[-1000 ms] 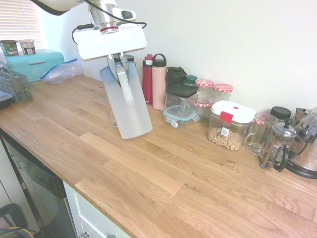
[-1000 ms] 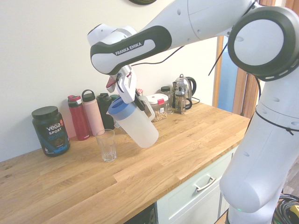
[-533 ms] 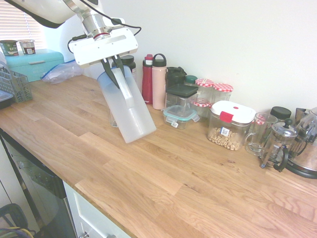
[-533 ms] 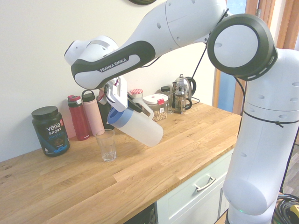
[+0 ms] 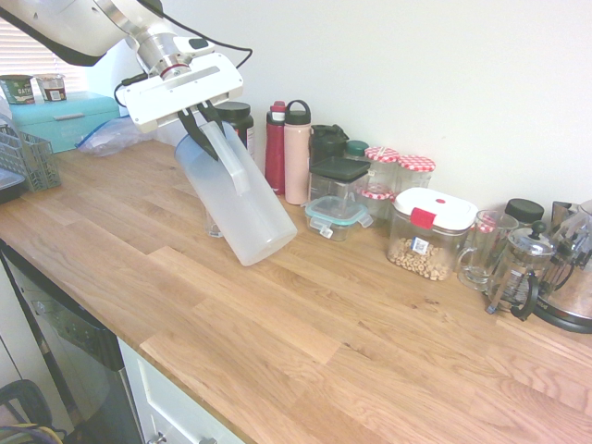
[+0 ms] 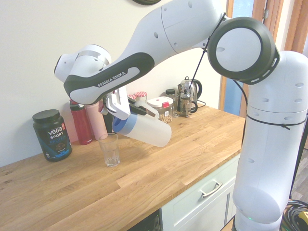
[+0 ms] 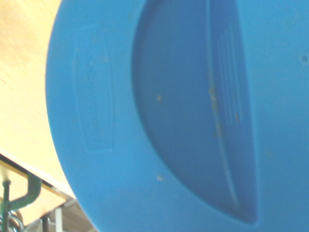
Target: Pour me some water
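We're pinching the jug's handle (image 5: pixel 228 159) with the fingers (image 5: pixel 205 127), holding the frosted jug (image 6: pixel 148 130) above the counter (image 6: pixel 139 175), tilting it steeply, its blue lid (image 6: pixel 124 123) sitting near the empty-looking glass (image 6: pixel 110 150). We're not making out the water level inside the jug.

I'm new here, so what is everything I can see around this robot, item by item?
Pitcher: one, frosted with blue lid, tilted above counter
Drinking glass: one, clear, below the lid
Tub: one, black, left of the bottles in the second exterior view
Bottles: three, red, pink and black, by the wall
Cereal container: one, clear with white lid, right of the food boxes
French press: one, clear and silver, counter's right
Box: one, turquoise, far left
Counter: one, wooden, beneath
Gripper: one, white with dark fingers, shut on the pitcher's handle
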Robot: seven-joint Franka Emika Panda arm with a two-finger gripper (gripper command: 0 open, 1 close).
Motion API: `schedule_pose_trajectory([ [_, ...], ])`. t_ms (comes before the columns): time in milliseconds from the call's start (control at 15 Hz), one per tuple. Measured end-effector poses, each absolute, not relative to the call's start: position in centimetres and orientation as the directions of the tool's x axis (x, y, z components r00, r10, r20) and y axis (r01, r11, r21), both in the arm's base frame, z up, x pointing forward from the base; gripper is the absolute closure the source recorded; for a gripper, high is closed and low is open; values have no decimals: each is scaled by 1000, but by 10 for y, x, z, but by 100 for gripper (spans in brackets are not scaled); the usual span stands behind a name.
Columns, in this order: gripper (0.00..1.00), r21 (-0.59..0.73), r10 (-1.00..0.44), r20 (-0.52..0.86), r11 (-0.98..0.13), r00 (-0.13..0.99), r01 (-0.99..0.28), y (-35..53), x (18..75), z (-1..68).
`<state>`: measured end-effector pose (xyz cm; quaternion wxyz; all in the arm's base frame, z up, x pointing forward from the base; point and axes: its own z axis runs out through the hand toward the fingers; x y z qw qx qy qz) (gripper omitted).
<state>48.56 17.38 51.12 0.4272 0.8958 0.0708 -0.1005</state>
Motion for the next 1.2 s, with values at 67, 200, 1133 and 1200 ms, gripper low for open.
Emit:
schedule_pose_trajectory([
  [67,100,761,41,-241,-612,970,215,178,487,509],
  [200,100,775,42,-246,-592,968,222,185,491,503],
  [1133,100,827,32,-217,-524,976,201,194,494,501],
  [1200,100,828,33,-217,-524,976,201,194,494,501],
])
